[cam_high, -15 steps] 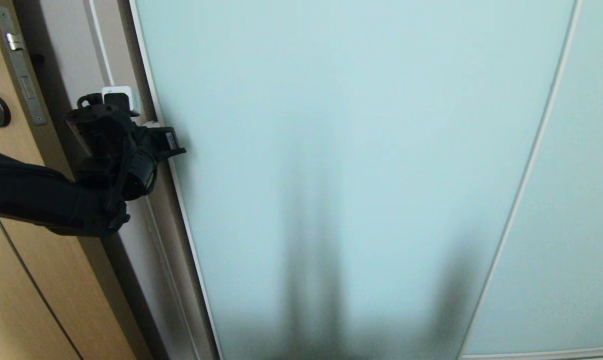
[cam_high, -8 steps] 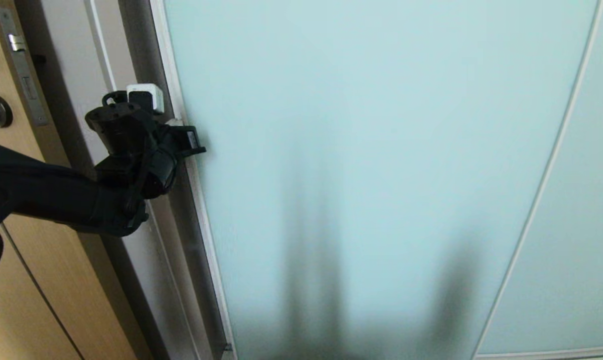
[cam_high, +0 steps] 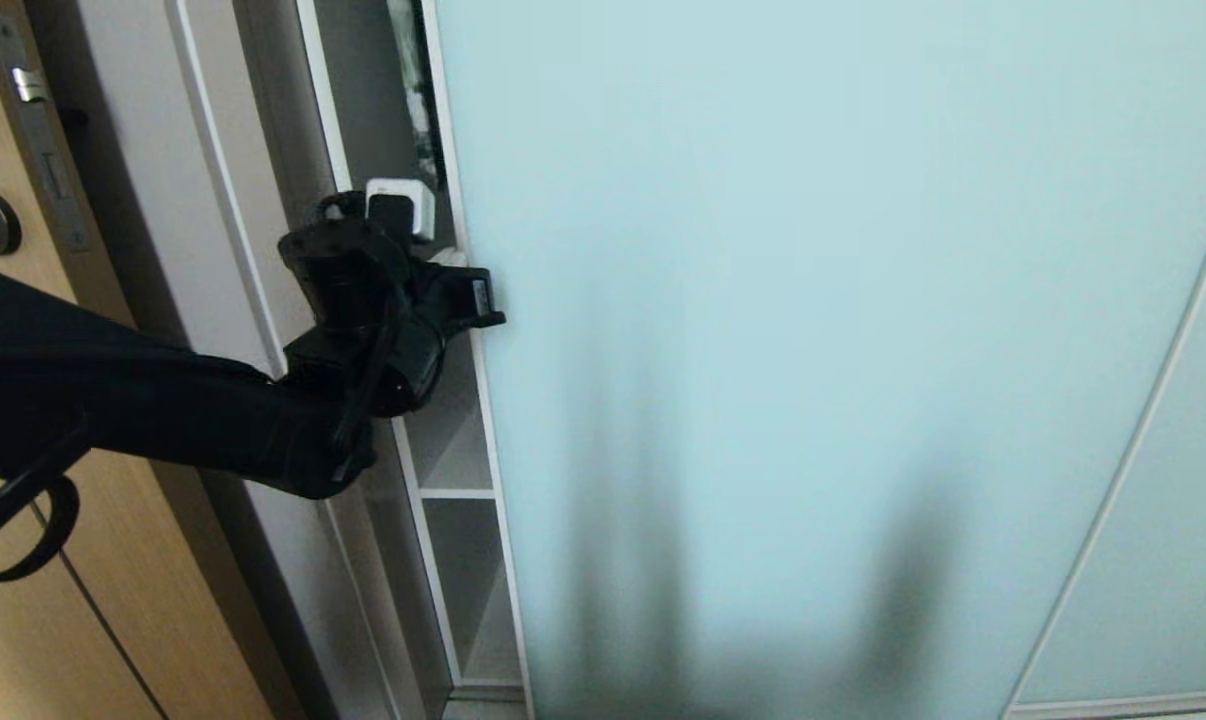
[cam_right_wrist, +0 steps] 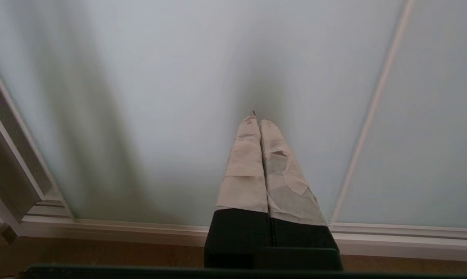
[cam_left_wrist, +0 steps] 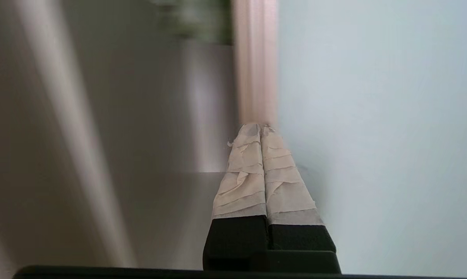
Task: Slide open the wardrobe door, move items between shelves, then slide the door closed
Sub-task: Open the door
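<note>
At nine o'clock in the head view, nearest the camera, the black left arm reached in toward the wardrobe. Its left end effector (cam_high: 455, 258) had its taped fingers (cam_left_wrist: 253, 162) pressed flat together with nothing between them, the tips set against the silver frame edge of the sliding wardrobe door (cam_high: 813, 300). The right end effector (cam_right_wrist: 257, 123) pointed at the frosted glass low down near the bottom rail, fingers likewise closed tight and empty. Beyond the left end effector, the door stood partly slid toward three o'clock, leaving a narrow gap at its ten o'clock side. Through that gap showed white shelves (cam_high: 455, 492), and farther up at eleven o'clock a sliver of patterned items (cam_high: 418, 80). At the far nine o'clock side stood a tan wooden door (cam_high: 23, 620).
</note>
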{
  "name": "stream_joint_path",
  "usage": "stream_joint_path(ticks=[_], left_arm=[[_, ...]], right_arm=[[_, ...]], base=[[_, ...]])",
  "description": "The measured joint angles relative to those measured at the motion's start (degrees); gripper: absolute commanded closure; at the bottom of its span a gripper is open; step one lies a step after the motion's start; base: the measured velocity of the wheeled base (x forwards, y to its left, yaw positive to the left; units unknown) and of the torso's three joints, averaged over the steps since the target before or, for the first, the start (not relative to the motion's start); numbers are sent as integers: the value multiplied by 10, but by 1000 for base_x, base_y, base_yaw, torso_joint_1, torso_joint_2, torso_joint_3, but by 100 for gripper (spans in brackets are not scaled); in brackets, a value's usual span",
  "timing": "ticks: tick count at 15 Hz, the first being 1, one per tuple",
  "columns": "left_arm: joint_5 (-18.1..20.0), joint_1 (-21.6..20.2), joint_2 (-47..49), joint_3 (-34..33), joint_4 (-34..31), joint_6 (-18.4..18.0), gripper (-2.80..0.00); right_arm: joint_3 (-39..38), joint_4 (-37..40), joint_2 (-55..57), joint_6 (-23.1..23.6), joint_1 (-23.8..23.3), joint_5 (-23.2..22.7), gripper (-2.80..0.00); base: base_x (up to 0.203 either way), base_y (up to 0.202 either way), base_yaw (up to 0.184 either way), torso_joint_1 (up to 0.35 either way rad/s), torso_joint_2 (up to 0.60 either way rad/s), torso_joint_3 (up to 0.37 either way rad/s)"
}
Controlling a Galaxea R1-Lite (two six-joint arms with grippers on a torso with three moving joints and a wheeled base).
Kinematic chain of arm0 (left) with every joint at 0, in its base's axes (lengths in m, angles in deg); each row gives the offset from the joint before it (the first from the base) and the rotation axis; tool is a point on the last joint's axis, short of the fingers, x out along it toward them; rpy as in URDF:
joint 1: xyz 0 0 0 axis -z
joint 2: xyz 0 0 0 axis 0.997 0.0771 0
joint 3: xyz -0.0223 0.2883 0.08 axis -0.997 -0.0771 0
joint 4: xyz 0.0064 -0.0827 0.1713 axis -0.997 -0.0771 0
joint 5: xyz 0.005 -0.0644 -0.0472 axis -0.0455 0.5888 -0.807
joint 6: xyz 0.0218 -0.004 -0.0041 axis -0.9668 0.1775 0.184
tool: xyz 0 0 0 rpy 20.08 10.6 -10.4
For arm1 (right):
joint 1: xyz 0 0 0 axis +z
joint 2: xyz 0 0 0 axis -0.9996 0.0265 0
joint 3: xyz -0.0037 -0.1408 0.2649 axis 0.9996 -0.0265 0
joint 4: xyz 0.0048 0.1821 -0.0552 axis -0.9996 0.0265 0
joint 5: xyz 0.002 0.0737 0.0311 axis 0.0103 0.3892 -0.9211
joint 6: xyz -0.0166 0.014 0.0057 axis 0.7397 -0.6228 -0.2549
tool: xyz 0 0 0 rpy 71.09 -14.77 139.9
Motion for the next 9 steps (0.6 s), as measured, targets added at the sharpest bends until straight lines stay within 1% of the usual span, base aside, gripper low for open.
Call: stream_joint_path(ticks=[5, 7, 9], left_arm=[[-5, 95, 13, 16, 2, -11, 0], [-12, 115, 15, 18, 9, -13, 0], [-14, 120, 2, 14, 23, -15, 0]], right_arm=[[0, 0, 0, 0, 0, 0, 0], [0, 0, 0, 0, 0, 0, 0], [0, 0, 0, 0, 0, 0, 0]], base=[[0, 0, 0, 0, 0, 0], [0, 0, 0, 0, 0, 0], [0, 0, 0, 0, 0, 0]])
